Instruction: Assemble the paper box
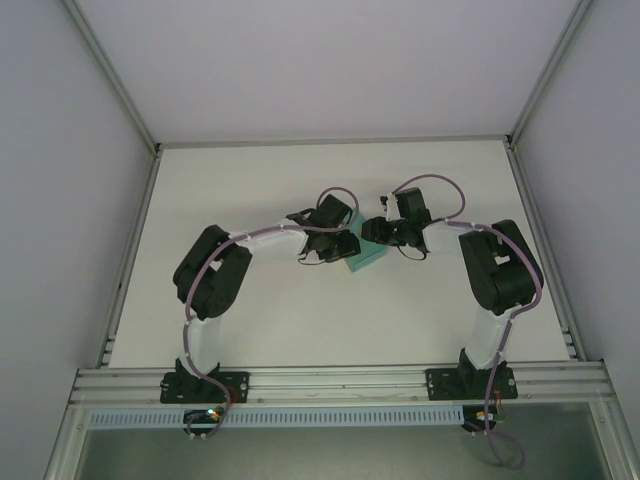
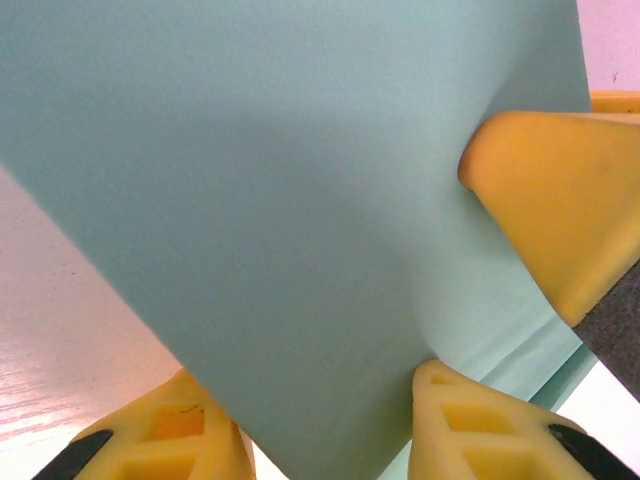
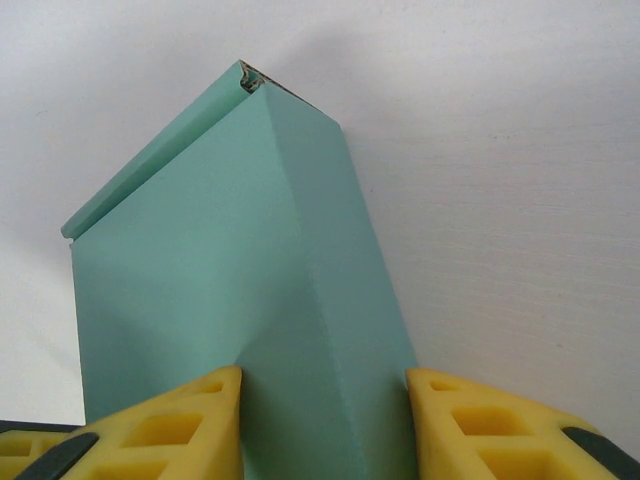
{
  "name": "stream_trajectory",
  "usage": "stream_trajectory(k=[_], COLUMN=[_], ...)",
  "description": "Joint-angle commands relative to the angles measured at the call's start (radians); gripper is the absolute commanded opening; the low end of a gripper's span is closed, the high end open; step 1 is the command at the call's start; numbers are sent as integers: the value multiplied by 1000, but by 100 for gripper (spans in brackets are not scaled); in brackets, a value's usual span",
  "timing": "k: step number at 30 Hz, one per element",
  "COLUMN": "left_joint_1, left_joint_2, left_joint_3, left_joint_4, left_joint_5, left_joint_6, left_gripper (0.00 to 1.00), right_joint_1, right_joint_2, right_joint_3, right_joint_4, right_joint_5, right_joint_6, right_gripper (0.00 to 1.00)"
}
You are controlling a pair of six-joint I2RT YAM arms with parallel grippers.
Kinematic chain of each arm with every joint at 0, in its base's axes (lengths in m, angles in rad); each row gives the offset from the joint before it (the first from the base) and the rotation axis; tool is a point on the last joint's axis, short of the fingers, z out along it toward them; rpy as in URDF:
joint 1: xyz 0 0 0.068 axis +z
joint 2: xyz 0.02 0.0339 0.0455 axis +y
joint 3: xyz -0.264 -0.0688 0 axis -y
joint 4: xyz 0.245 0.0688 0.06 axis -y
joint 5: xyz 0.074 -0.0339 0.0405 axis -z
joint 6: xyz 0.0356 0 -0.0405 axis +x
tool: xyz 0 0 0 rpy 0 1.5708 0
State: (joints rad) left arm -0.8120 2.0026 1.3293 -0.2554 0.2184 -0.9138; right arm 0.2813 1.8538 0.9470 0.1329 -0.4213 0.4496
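Note:
The paper box point(image 1: 366, 260) is a small teal-green folded card body at the table's middle, held between both arms. In the left wrist view its flat panel point(image 2: 280, 180) is close to the lens. A corner of it sits between the yellow fingers of my left gripper point(image 2: 310, 382), and both fingers touch it. A yellow finger point(image 2: 550, 200) of the other gripper presses the panel from the right. My right gripper point(image 3: 322, 378) is partly open across the box point(image 3: 230, 260), one finger on each side of a folded ridge. A narrow flap stands out along the box's far edge.
The white table point(image 1: 250, 310) is walled by pale panels on the left, right and back. A metal rail point(image 1: 340, 382) carrying both arm bases runs along the near edge. Bare tabletop lies around the box on every side.

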Motion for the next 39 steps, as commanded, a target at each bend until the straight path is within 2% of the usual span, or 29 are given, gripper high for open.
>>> stream_trajectory(k=[1,4,7,9,12,14,17,24,28,35,39], left_joint_1=[-67,-67,-70,-75,-86,-87,-90,-92,-96,-98,-99], left_joint_2=[116,107,67,33,-13,-35,-64,-78,-86,-85,-113], left_joint_3=[-27,-31,-50,-53,-46,-45,-54,-64,-77,-82,-101], left_joint_4=[135,123,112,87,19,-2,-7,25,56,111,103], left_joint_5=[-28,-13,-18,-33,-90,-96,-99,-63,-43,1,-28], left_joint_6=[-10,10,39,71,122,142,158,167,164,154,155], left_gripper=[0,2,18,28,36,43,50,59,70,73,79], right_joint_1=[134,126,104,90,74,67,67,66,66,66,65], right_joint_2=[82,74,56,42,27,22,31,118,159,194,185], right_joint_3=[-68,-66,-48,-14,55,103,186,317,355,398,424], right_joint_4=[-155,-171,-192,-241,-311,-348,-414,-486,-514,-499,-513], right_joint_5=[-179,-163,-151,-124,-79,-50,-26,-85,-79,-132,-112], right_joint_6=[71,63,47,26,-13,-38,-85,-204,-282,-361,-379], right_gripper=[34,34,35,42,50,51,53,54,58,61,65])
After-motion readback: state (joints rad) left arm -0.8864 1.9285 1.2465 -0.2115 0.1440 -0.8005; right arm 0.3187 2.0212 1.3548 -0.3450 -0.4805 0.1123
